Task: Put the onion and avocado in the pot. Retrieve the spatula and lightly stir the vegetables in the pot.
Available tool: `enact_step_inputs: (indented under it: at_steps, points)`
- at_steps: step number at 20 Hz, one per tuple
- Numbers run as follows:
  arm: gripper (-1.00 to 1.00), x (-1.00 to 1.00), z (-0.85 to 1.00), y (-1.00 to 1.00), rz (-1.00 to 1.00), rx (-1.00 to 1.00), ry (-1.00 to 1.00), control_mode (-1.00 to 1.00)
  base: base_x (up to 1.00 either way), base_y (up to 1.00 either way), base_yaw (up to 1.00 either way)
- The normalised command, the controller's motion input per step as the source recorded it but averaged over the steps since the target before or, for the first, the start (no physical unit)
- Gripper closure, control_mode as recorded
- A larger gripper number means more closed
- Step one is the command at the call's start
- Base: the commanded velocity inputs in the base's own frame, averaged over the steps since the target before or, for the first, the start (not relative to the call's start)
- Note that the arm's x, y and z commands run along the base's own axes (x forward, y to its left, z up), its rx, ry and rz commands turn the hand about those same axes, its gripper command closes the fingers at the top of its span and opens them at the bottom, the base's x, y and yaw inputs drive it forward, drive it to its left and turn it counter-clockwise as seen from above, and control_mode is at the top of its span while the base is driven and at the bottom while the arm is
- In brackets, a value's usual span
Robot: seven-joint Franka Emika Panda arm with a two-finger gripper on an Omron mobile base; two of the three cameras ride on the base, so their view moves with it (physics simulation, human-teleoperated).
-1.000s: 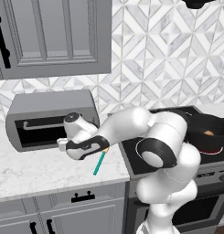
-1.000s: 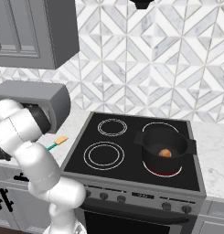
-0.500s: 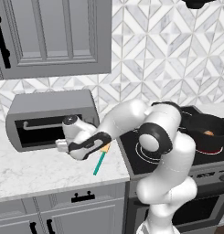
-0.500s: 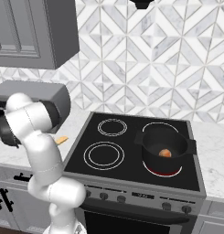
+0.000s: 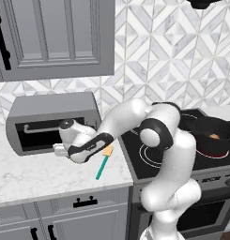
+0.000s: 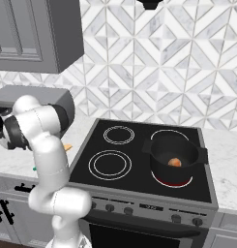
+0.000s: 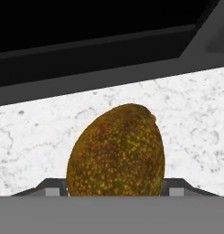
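Between the claw's (image 7: pixel 115 188) spread fingers on the marble table (image 7: pixel 35 137) we noted the avocado (image 7: pixel 115 153), long axis upright in hand view, not yet clearly pinched.

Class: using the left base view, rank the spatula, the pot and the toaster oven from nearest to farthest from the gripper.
1. toaster oven, just behind the gripper.
2. spatula, on the counter to its right.
3. pot, far right on the stove.

My desk (image 5: pixel 36 176) is polished white marble, grey-veined. The avocado (image 7: pixel 117 153) has rough, speckled, matt skin. My pot (image 6: pixel 175 156) is matt black, the stove (image 6: pixel 134 164) glossy black glass.
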Motion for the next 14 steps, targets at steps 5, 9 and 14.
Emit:
enact_step_inputs:
  at_steps: [5,9,14]
  points:
    - [1.00,-0.42,0.09,-0.01,0.05,0.03,-0.09,-1.00,0.00,0.00,0.00]
    - [1.00,-0.79,0.65,-0.25,0.12,0.08,-0.06,-1.00,0.00,0.00,0.00]
    - [1.00,-0.58,0.99,-0.79,0.07,0.13,0.00,-1.00,0.00,0.00,0.00]
